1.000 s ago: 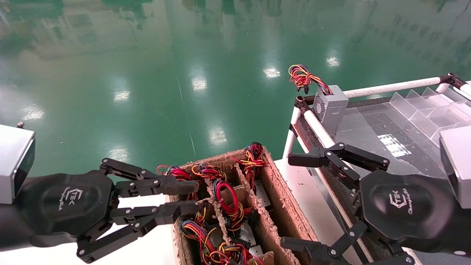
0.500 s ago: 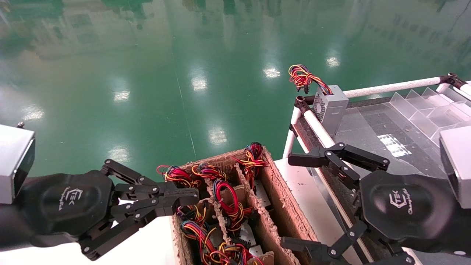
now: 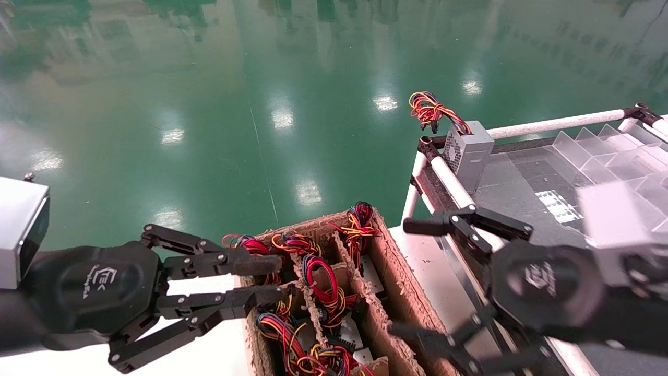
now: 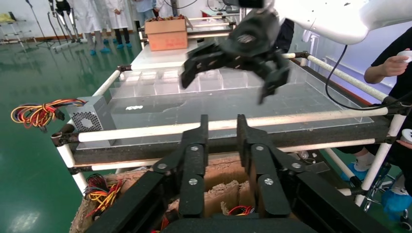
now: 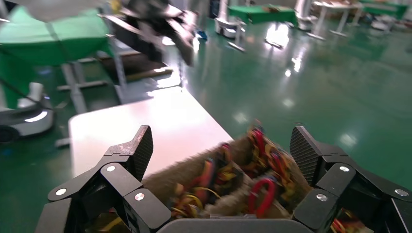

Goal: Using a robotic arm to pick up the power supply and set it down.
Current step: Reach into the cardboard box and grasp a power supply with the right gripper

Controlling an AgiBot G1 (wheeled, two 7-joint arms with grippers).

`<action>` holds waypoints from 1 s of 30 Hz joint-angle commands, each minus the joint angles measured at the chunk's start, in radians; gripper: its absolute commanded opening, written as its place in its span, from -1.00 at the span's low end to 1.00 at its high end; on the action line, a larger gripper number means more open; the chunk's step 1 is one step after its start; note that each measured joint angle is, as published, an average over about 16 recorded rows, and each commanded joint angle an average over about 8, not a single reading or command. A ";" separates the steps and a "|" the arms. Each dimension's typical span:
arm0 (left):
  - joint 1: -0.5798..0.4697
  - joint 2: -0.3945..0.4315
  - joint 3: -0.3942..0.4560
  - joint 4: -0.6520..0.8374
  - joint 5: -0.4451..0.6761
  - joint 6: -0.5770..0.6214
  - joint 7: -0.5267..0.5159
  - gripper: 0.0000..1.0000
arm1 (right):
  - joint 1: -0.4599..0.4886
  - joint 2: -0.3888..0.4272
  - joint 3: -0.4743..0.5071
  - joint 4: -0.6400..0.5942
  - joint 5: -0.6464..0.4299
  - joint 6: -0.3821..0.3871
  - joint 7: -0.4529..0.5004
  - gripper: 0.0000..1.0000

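While its two black linkage fingers stand a little apart with nothing between them, the left claw (image 3: pixel 261 280) hangs at the far-left corner of the brown divided cardboard box (image 3: pixel 396 292), its fingertips (image 3: pixel 266 264) just over the wire bundles in the leftmost compartment. In the left wrist view the same two fingers (image 4: pixel 197 145) show a narrow gap, and the cardboard edge lies below them. The right claw (image 3: pixel 417 277), black with a white logo on its round body, is spread wide (one finger over the white rail, the other low by the box's right wall) and holds nothing; it sits just right of the box, above the edge of the white bench (image 3: pixel 433 282). The right wrist view looks down between its wide-set textured pads (image 5: pixel 141 148) onto the compartments filled with red, yellow and black wire loops (image 5: pixel 262 189). Inside the box, several grey metal units lie under their curled wires (image 3: pixel 323 282). Well apart from both claws, the silver-grey oblong power supply (image 3: pixel 469 151) stands upright at the far-left corner of the dark-topped rack with white tube rails (image 3: pixel 553 124), its perforated grille facing left and its red, yellow and orange wire bundle (image 3: pixel 430 110) sticking up and over the rail. Clear plastic dividers (image 3: pixel 600 151) stand on the rack to its right.
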 commanded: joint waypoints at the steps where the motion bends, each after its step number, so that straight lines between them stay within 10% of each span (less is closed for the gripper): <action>1: 0.000 0.000 0.000 0.000 0.000 0.000 0.000 1.00 | 0.009 -0.008 -0.009 -0.005 -0.029 0.024 0.005 1.00; 14: 0.000 0.000 0.000 0.000 0.000 0.000 0.000 1.00 | 0.138 -0.160 -0.104 -0.105 -0.284 0.260 0.064 1.00; 30: 0.000 0.000 0.001 0.001 0.000 0.000 0.001 1.00 | 0.191 -0.247 -0.201 -0.155 -0.470 0.350 0.129 1.00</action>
